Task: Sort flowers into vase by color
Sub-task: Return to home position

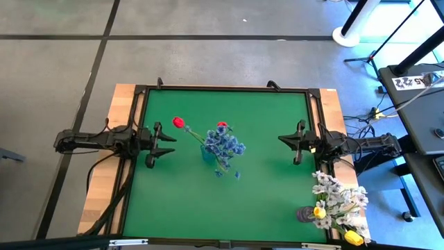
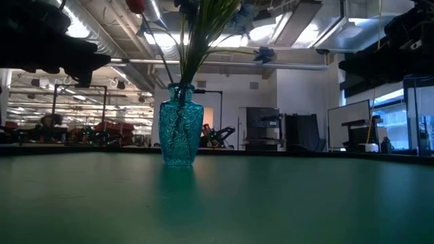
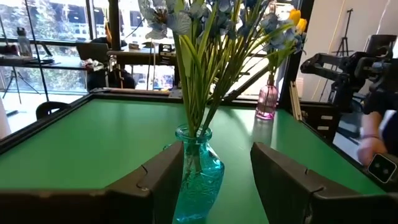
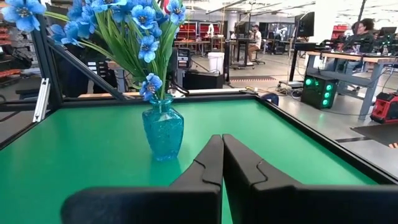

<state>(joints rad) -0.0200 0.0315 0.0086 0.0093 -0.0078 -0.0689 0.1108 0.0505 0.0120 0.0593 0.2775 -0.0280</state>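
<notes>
Blue vase [image 1: 207, 154] at table [image 1: 270, 201] centre, holding blue sprays [image 1: 224, 146] and two red tulips [image 1: 178, 123]. Left gripper [image 1: 173, 144] at its 9 o'clock, jaws wide, empty. Right gripper [image 1: 280, 139] at 3 o'clock, jaws pinched together. Purple vase [image 1: 305, 214] at 5 o'clock by the table corner, with white sprays [image 1: 340, 198] and what looks like two yellow tulips [image 1: 320, 212].

No text, label or number is legible anywhere.

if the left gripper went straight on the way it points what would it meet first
Probably the teal vase of blue flowers: the left wrist view shows it dead ahead between the left gripper's open fingers.
</notes>
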